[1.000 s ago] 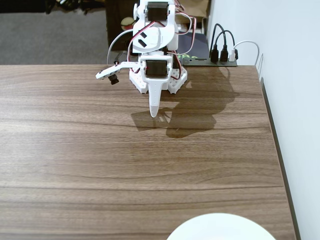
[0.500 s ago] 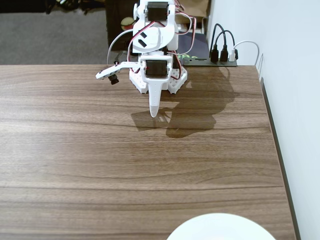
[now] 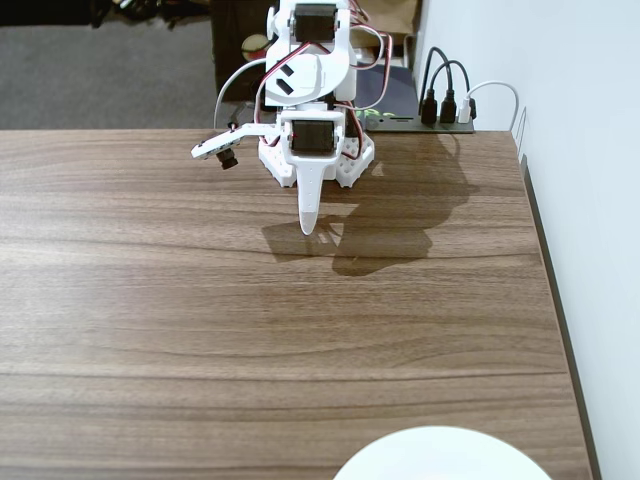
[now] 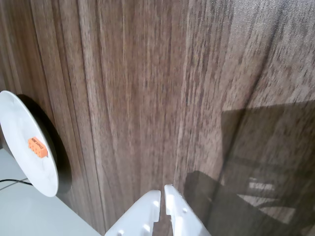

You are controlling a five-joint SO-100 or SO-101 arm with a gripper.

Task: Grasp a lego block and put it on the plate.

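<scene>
The orange lego block (image 4: 37,147) lies on the white plate (image 4: 19,123) at the left edge of the wrist view. In the fixed view only the plate's far rim (image 3: 440,450) shows at the bottom edge, and the block is out of view there. My white gripper (image 3: 309,226) hangs near the arm's base at the back of the table, far from the plate, its tip pointing down at the wood. In the wrist view the gripper (image 4: 163,190) has its two fingers together with only a thin slit between them, and nothing is in them.
The wooden table (image 3: 200,300) ends at a white wall on the right of the fixed view. A black power strip with plugs (image 3: 445,112) sits at the back right behind the arm's base (image 3: 315,150).
</scene>
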